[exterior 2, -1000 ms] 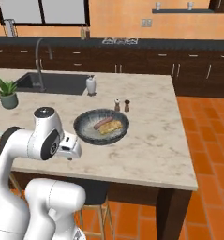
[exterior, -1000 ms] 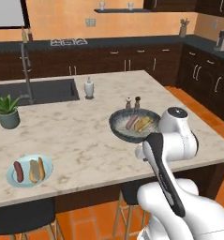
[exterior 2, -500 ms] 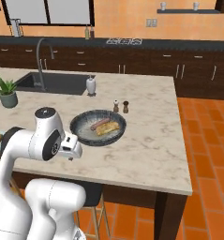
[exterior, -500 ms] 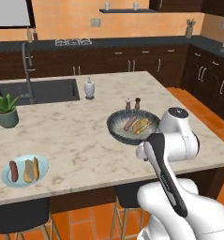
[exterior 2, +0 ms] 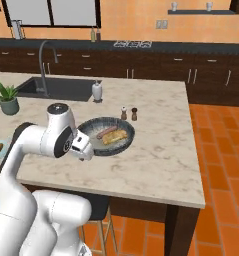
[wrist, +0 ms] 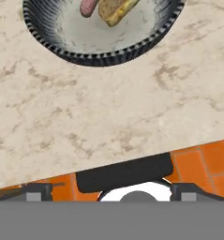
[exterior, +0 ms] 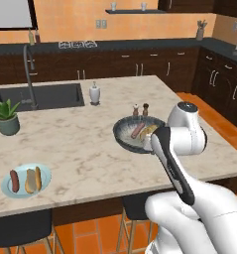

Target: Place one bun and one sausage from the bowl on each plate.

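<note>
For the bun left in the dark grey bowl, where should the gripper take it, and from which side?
Probably mid-length, from straight above. The bun lies flat in the bowl, right beside the sausage, and the raised rim blocks a sideways approach. Set the open gripper across the bun's narrow width, one fingertip going down on the sausage side without catching it.

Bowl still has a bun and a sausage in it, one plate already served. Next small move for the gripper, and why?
Probably bring the open, empty gripper forward over the bowl and down onto the bun or the sausage. The light blue plate already holds a pair. In the hand view the bowl sits at the far edge, so the gripper is short of it.
</note>
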Motion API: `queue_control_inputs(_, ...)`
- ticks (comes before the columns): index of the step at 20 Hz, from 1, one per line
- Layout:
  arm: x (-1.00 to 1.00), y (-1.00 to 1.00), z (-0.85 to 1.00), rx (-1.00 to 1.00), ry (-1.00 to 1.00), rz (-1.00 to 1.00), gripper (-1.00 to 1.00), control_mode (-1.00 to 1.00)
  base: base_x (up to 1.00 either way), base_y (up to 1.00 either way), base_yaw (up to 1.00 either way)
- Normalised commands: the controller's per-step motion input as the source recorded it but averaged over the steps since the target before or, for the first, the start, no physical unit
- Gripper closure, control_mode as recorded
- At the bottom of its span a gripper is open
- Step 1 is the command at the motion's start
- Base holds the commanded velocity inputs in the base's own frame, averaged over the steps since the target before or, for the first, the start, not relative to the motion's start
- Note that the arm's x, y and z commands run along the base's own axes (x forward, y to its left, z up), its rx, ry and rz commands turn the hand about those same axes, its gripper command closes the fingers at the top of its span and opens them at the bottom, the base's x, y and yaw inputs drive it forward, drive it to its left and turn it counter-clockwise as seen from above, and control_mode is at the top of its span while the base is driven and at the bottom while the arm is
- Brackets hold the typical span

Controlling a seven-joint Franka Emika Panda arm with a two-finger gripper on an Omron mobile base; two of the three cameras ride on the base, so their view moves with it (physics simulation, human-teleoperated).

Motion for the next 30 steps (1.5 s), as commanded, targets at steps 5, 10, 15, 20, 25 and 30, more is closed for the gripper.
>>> queue_control_inputs(5, 0.96, -0.16, 0.47, 0.08, 0.18, -0.29, -1.00, -1.00, 0.00, 0.00, 0.00)
queue_control_inputs(10, 1.00, -0.65, 0.16, 0.00, 0.24, -0.12, -1.00, -1.00, 0.00, 0.00, 0.00)
queue_control_inputs(15, 1.00, -0.41, -0.08, 0.00, 0.24, -0.08, -1.00, -1.00, 0.00, 0.00, 0.00)
queue_control_inputs(20, 1.00, 0.29, -0.62, -0.01, 0.10, -0.09, -1.00, -1.00, 0.00, 0.00, 0.00)
queue_control_inputs(25, 1.00, 0.11, -0.95, -0.03, 0.05, -0.04, -1.00, -1.00, 0.00, 0.00, 0.00)
queue_control_inputs(30, 0.65, -0.31, -0.83, -0.01, 0.13, -0.06, -1.00, -1.00, 0.00, 0.00, 0.00)
